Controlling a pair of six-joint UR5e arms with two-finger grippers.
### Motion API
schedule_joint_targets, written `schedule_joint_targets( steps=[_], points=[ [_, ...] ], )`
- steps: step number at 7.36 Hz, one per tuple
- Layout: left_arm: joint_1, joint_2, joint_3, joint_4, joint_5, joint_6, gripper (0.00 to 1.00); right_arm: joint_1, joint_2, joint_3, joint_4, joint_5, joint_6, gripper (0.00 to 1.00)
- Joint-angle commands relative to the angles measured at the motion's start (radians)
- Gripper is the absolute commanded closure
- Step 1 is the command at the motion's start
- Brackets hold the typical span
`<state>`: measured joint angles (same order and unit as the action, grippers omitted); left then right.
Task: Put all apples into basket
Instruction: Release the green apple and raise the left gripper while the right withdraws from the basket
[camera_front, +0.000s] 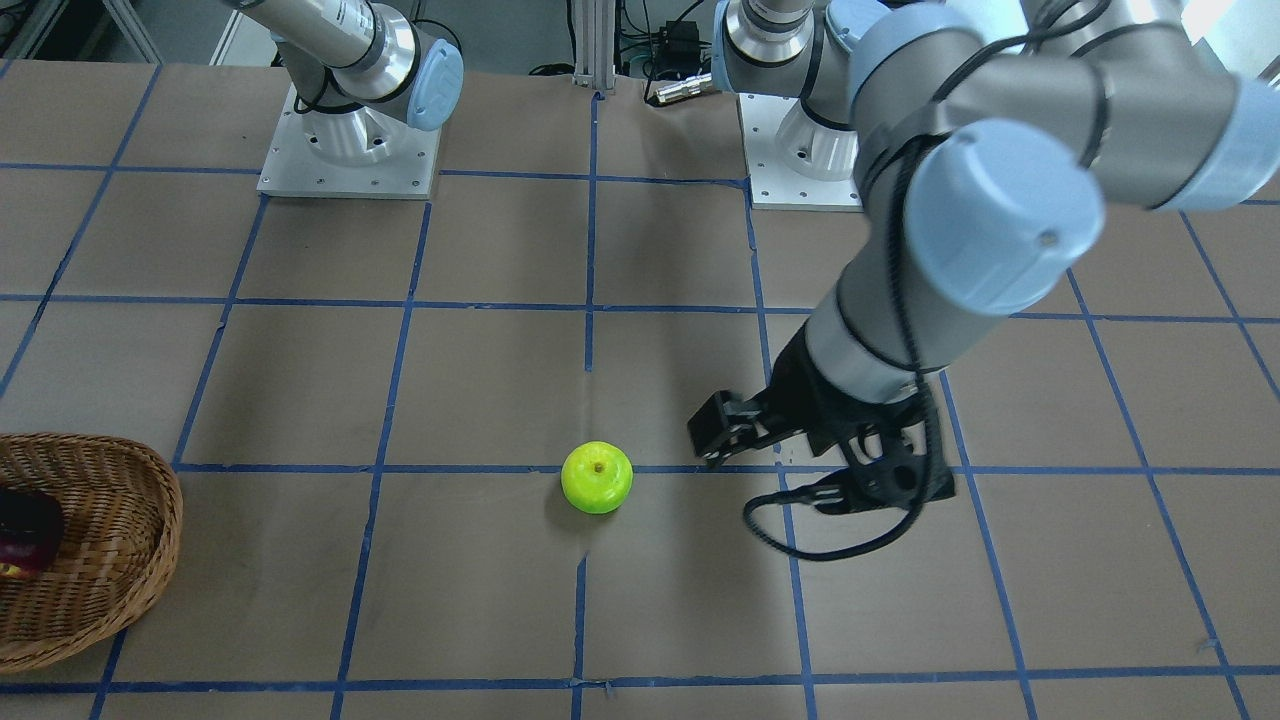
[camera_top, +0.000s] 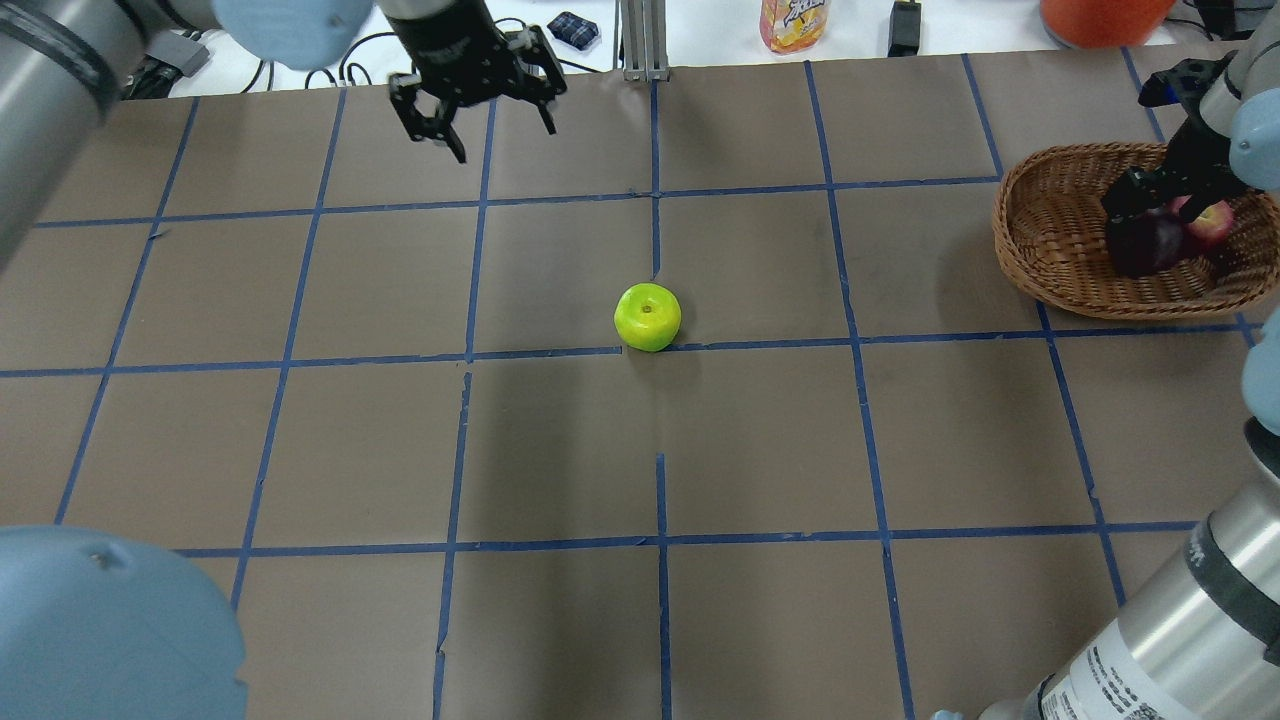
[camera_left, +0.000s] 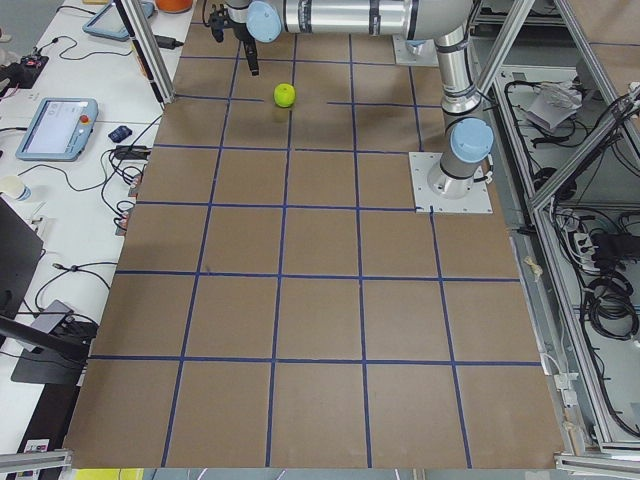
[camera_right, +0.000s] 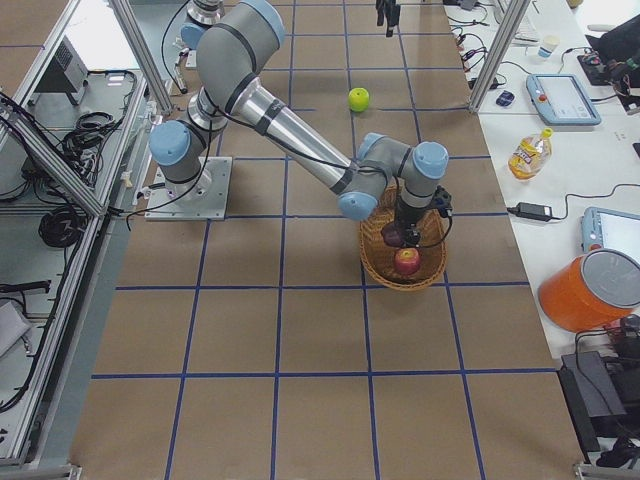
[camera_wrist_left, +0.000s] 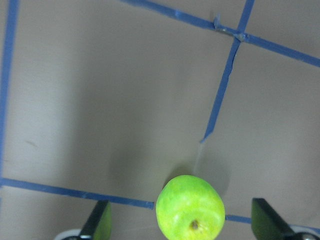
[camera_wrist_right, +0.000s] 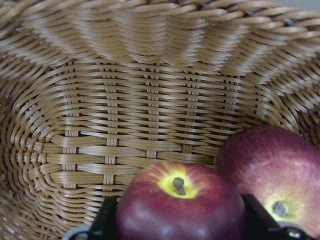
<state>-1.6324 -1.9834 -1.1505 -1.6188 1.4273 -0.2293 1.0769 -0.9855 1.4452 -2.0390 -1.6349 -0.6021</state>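
You've one left: green apple sits loose mid-table, left gripper spread wide near it, no contact. Farther off, basket holds the red apple; right gripper is opening to release the maroon apple inside it.

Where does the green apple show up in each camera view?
Front-facing: green apple, lower centre.
Overhead: centre.
Exterior left: top, left of middle.
Exterior right: top, right of middle.
Left wrist: bottom centre.
Right wrist: not in it.
Shared landmark: the blue tape line running by it.
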Motion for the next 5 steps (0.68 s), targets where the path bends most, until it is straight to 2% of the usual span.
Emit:
schedule_joint_targets(
  steps=[1,3,4,5],
  points=[
    [0.069,0.084,0.0,-0.182,0.144,0.12,0.0,0.005,-0.045,-0.016,0.075,0.0,0.001,0.0],
    [0.056,0.213,-0.032,-0.228,0.17,0.119,0.0,0.064,-0.148,-0.009,0.173,0.013,0.034,0.0],
    [0.054,0.278,-0.096,-0.234,0.17,0.129,0.0,0.146,-0.191,-0.006,0.202,0.017,0.062,0.0],
    [0.062,0.326,-0.188,-0.23,0.168,0.148,0.0,0.246,-0.206,-0.006,0.227,0.018,0.222,0.0]
  ],
)
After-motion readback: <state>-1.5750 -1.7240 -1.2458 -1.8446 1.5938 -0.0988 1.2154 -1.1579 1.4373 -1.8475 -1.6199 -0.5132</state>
